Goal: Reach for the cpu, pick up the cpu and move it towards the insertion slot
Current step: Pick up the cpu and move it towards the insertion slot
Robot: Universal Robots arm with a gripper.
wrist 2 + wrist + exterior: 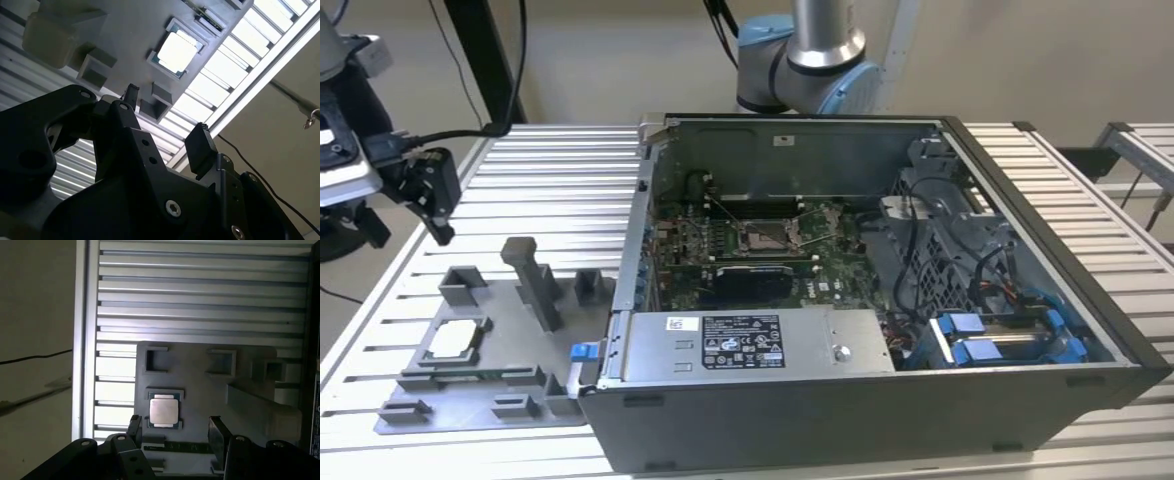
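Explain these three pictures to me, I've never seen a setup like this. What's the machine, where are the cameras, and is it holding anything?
It is a robot arm with an open computer case on a slatted metal table. The exterior view looks on from outside; both wrist views ride on the arm and look past its black gripper. Its fingers are open and hold nothing. Beyond them the cpu, a small silvery square chip, lies in a grey fixture plate. Inside the case sits the insertion slot, a metal-framed socket on the green board.
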